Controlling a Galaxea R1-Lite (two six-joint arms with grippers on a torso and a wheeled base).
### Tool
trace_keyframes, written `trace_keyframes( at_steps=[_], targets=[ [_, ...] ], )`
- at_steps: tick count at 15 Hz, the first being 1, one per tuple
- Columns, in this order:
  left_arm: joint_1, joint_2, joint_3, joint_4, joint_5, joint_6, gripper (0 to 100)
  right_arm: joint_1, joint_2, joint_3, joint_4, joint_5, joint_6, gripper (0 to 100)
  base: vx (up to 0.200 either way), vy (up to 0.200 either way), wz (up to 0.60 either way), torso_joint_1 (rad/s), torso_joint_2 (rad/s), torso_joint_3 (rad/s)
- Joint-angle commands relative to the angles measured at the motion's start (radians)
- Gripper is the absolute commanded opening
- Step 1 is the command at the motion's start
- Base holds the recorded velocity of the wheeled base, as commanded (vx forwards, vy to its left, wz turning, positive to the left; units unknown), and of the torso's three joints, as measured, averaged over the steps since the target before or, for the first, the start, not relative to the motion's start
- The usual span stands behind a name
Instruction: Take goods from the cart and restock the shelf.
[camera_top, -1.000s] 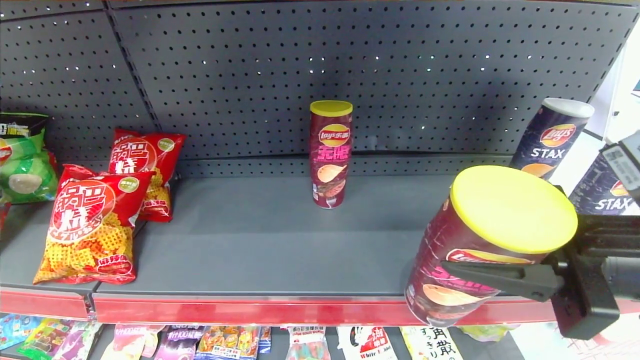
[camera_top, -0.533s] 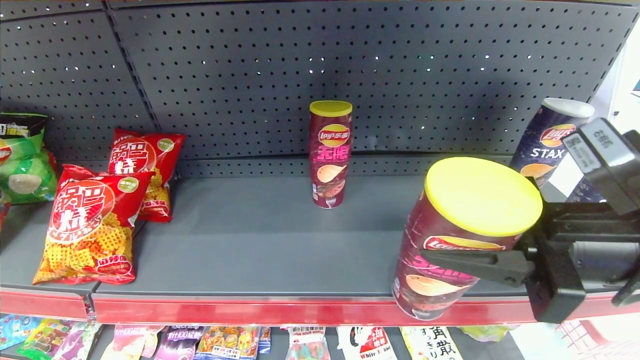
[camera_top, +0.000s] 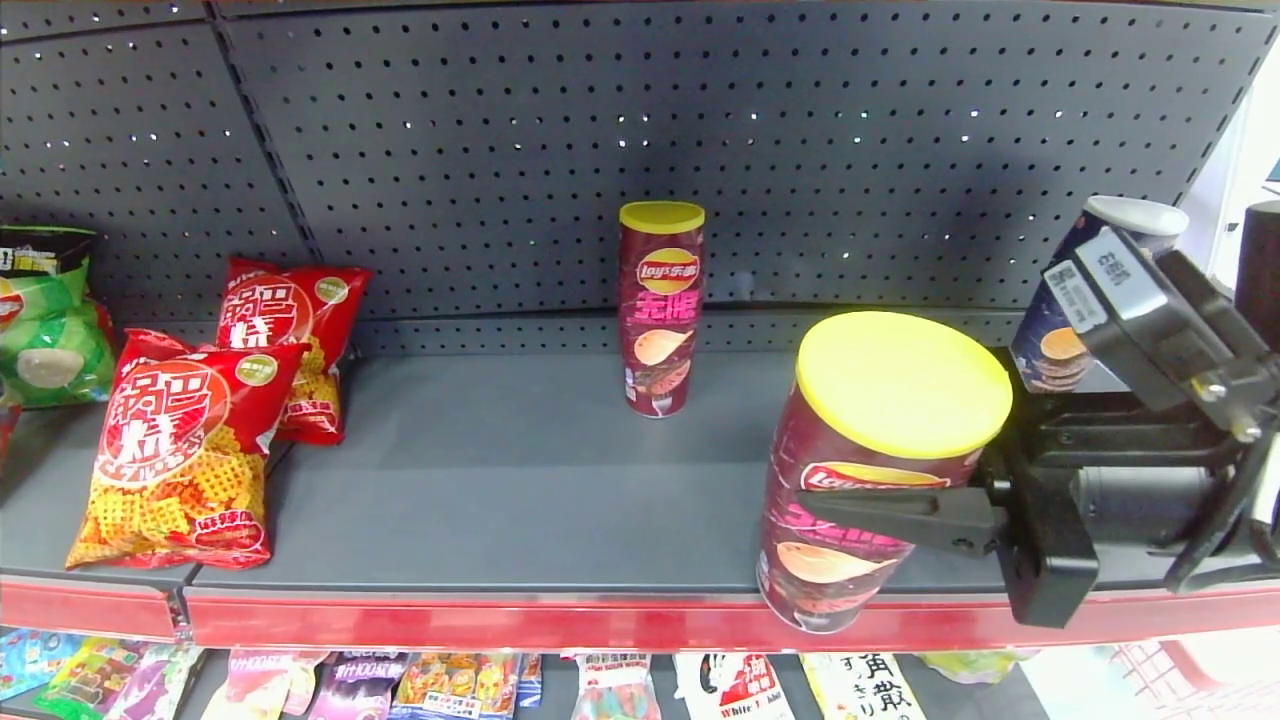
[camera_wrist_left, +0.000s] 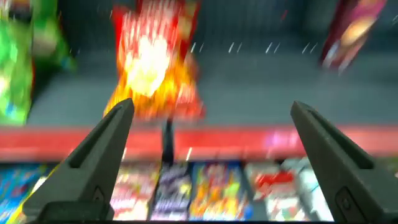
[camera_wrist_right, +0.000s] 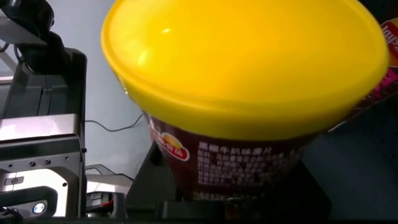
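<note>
Head view: the right tool (camera_top: 875, 490) pinches a maroon chip can (camera_top: 890, 400), tilted, its base over the red front lip (camera_top: 500, 620) of the shelf (camera_top: 500, 480). A matching can (camera_top: 660, 310) stands upright well behind that lip. Right wrist view brings the held can's yellow lid (camera_wrist_right: 249, 62) close. Left wrist view finds the left tool (camera_wrist_left: 211, 118) spread wide before the lip, with red snack bags (camera_wrist_left: 152, 68) beyond.
</note>
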Motion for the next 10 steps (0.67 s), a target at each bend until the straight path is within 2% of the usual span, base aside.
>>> trace_keyframes(
  at_steps=[1, 2, 4, 5, 6, 7, 9, 10],
  targets=[
    [-0.064, 0.324, -0.213, -0.074, -0.016, -0.028, 100, -0.002, 0.009, 0.0, -0.001, 0.0, -0.001, 0, 0.0, 0.0, 0.0, 0.0, 0.0, 0.0],
    [-0.064, 0.43, -0.253, -0.1, -0.027, -0.026, 100, -0.002, 0.01, -0.004, -0.001, 0.0, 0.001, 0, 0.0, 0.0, 0.0, 0.0, 0.0, 0.0],
    [-0.074, 0.628, -0.308, -0.206, -0.113, -0.01, 100, -0.003, 0.012, -0.007, -0.001, 0.0, 0.004, 0, 0.0, 0.0, 0.0, 0.0, 0.0, 0.0],
    [-0.075, 0.797, -0.356, -0.327, -0.153, 0.061, 100, -0.003, 0.012, -0.007, -0.001, -0.001, 0.021, 0, 0.0, 0.0, 0.0, 0.0, 0.0, 0.0],
    [-0.086, 0.923, -0.408, -0.387, -0.203, 0.127, 100, -0.005, 0.012, -0.007, -0.003, -0.001, 0.029, 0, 0.0, 0.0, 0.0, 0.0, 0.0, 0.0],
    [-0.132, 1.018, -0.459, -0.39, -0.275, 0.168, 100, -0.006, 0.012, -0.009, -0.014, -0.001, 0.035, 0, 0.0, 0.0, 0.0, 0.0, 0.0, 0.0],
    [-0.152, 1.145, -0.543, -0.4, -0.403, 0.199, 100, -0.006, 0.018, -0.007, -0.047, -0.001, 0.068, 0, 0.0, 0.0, 0.0, 0.0, 0.0, 0.0],
    [-0.15, 1.211, -0.578, -0.418, -0.509, 0.211, 100, -0.006, 0.018, -0.007, -0.072, -0.003, 0.091, 0, 0.0, 0.0, 0.0, 0.0, 0.0, 0.0]
  ],
)
